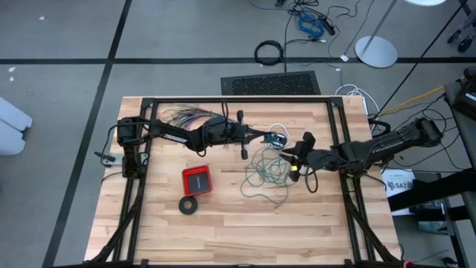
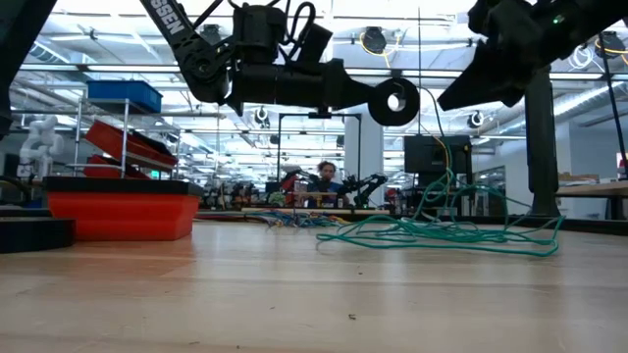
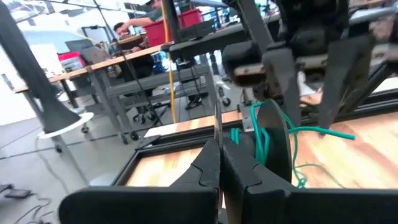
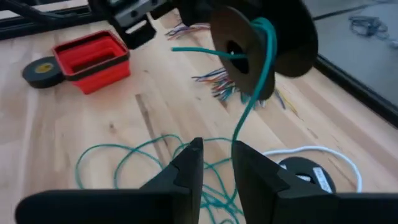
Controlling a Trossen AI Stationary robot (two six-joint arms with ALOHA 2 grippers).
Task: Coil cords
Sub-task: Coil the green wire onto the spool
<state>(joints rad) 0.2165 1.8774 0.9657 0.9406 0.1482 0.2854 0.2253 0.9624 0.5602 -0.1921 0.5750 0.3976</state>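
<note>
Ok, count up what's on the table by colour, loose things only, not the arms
Teal: 1, the wire, partly wound on a spool
White: 1, the cord
Red: 1, the tray
Black: 2, the tape ring and the spool
Many-coloured: 1, the wire bundle
Total: 6

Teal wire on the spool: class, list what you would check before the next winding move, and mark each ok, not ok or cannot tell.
1. Left tool shut on the spool: ok.
2. Teal wire wrapped on the spool: ok.
3. Right tool open beside the strand, not gripping it: ok.
4. Loose wire on the table free of knots: cannot tell.
5. White cord apart from the teal strand: ok.
</note>
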